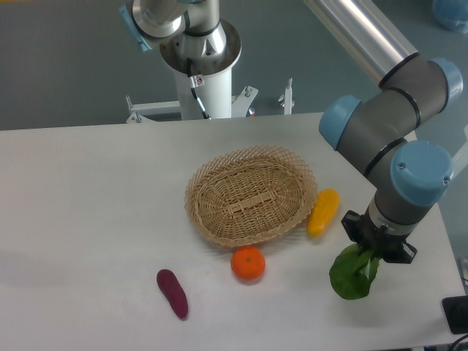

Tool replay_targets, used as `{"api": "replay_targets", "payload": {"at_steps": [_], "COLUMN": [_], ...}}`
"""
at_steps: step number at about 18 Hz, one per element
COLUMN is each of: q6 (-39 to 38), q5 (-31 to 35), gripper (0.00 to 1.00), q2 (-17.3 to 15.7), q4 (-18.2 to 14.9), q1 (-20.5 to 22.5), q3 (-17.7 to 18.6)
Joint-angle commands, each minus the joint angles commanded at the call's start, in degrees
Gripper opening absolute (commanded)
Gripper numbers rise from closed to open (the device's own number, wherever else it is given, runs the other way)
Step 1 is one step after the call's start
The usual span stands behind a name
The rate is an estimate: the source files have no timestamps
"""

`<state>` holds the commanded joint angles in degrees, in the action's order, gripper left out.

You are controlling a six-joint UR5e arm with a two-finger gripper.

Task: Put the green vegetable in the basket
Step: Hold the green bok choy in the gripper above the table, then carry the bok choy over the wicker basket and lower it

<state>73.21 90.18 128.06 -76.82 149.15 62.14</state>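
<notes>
The hand [371, 252] sat right on top of the green vegetable [354, 276], gripping its stem end, it seemed. The leaves hung down, far to the right of the basket [249, 194], past the yellow vegetable [323, 212]. The basket held nothing yet.

Robotics lab: pedestal-mounted robot arm [387, 124], plain white table [80, 219], bare grey floor [66, 58].
</notes>
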Motion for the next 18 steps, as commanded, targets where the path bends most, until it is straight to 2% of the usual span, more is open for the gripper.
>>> {"api": "replay_targets", "payload": {"at_steps": [4,6,8,11,13,15,18], "q6": [0.09,0.26,0.35,1.4,3.77,4.66,7.02], "q5": [-0.61,-0.62,-0.62,-2.53,-4.74,-4.92,-5.01], "gripper": [0.23,0.22,0.22,0.22,0.22,0.22,0.22], "q2": [-0.26,-1.66,-4.2,-10.17,-13.69,-15.46,-17.31], "q4": [0.0,0.61,3.58,8.68,12.46,14.32,14.5], "q1": [0.09,0.0,-0.26,-0.18,-0.09,-0.44,-0.79], "q3": [0.52,2.8,7.62,18.07,23.79,27.41,30.75]}}
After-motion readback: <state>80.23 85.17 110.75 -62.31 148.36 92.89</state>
